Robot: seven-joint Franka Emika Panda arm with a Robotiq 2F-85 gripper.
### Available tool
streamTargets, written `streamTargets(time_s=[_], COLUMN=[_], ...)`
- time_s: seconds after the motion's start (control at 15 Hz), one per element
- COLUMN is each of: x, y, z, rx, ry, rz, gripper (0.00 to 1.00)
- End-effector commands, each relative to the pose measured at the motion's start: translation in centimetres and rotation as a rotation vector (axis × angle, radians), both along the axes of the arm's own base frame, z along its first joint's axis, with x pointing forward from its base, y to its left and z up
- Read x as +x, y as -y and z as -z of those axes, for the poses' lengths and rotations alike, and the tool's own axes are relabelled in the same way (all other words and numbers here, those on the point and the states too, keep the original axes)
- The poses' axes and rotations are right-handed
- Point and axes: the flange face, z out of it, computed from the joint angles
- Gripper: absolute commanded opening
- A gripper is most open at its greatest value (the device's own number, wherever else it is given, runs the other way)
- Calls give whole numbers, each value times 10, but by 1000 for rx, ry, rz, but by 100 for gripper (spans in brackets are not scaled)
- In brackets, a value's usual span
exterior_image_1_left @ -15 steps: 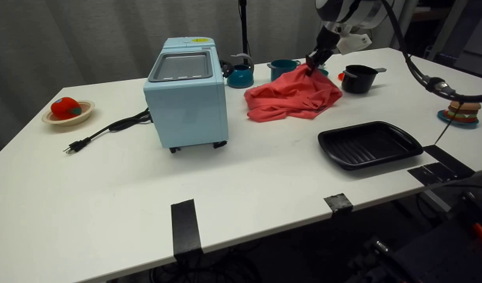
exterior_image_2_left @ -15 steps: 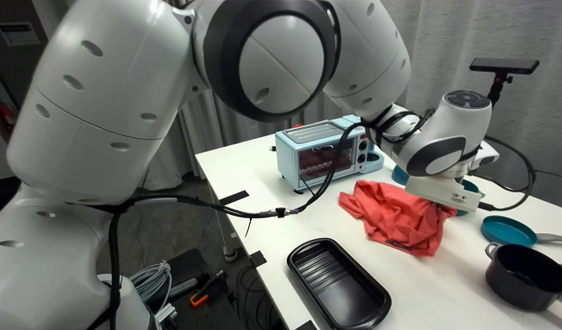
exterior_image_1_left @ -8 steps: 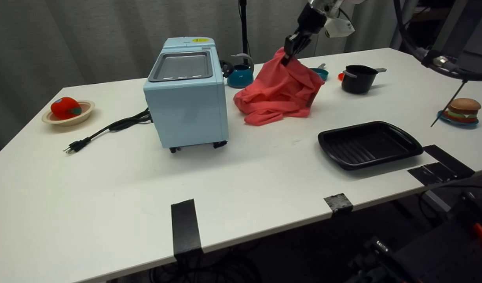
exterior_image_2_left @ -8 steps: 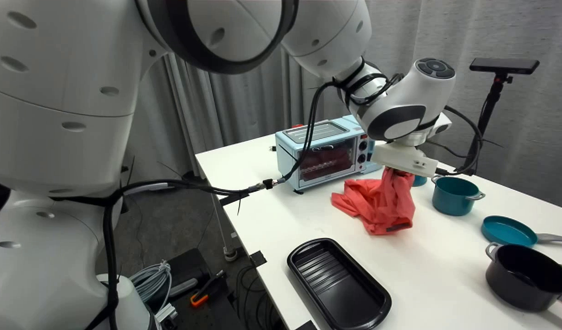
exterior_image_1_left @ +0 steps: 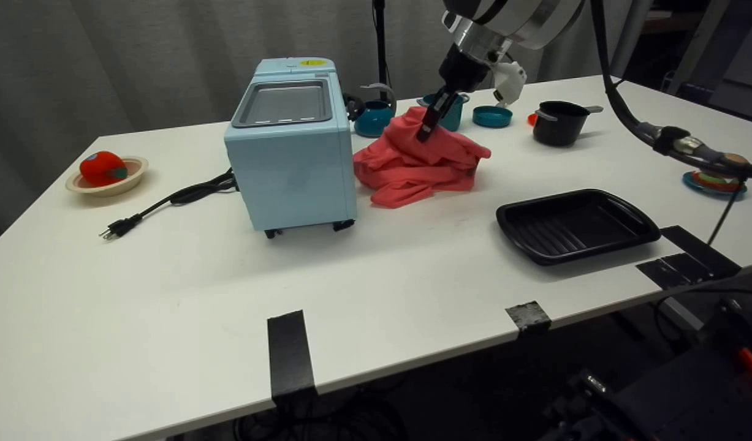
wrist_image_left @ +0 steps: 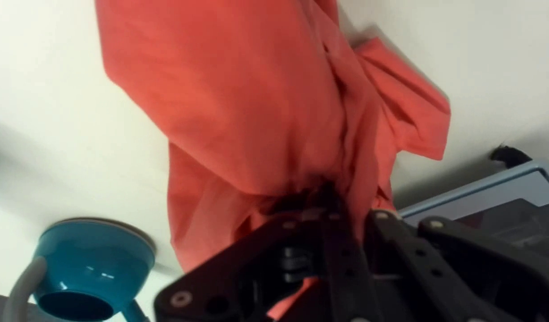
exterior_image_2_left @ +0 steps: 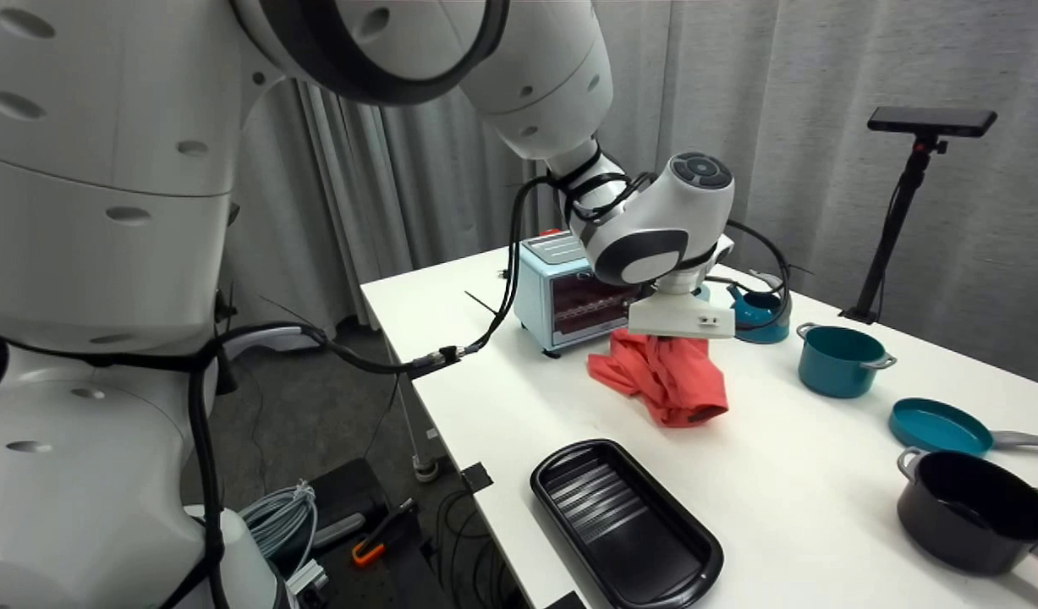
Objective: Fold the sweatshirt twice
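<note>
The red sweatshirt (exterior_image_1_left: 406, 162) lies in a crumpled heap on the white table, right beside the toaster oven. It also shows in an exterior view (exterior_image_2_left: 667, 381), with a dark patch on its near edge. My gripper (exterior_image_1_left: 426, 130) reaches down into the top of the heap. In the wrist view the fingers (wrist_image_left: 357, 210) are close together with a fold of the sweatshirt (wrist_image_left: 238, 98) pinched between them. The fingertips are partly buried in the cloth and dark. In an exterior view the fingers are hidden behind the white wrist mount (exterior_image_2_left: 682, 317).
A light blue toaster oven (exterior_image_1_left: 293, 171) stands beside the cloth. A teal kettle (exterior_image_1_left: 376, 119) and teal pot (exterior_image_2_left: 840, 362) stand behind. A black tray (exterior_image_1_left: 578, 223) lies nearer the table edge. A black pot (exterior_image_1_left: 559, 125) and teal pan (exterior_image_2_left: 937, 427) are farther along.
My gripper lifted the held cloth, carried it toward the toaster oven, then lowered it. The heap has shifted toward the oven and is more bunched; the teal pot is uncovered.
</note>
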Motion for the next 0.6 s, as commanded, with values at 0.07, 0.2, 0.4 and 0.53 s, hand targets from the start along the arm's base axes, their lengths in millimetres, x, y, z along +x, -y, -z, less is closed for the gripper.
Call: streamTargets(time_s=[0.07, 0.2, 0.4, 0.53], x=[-16, -20, -26, -31], y=[-29, -44, -57, -61], z=[-11, -13, -8, -1], rx=[31, 67, 112, 134], ry=[98, 120, 111, 77], rz=[-111, -154, -209, -230], gripper=[1, 1, 1, 1])
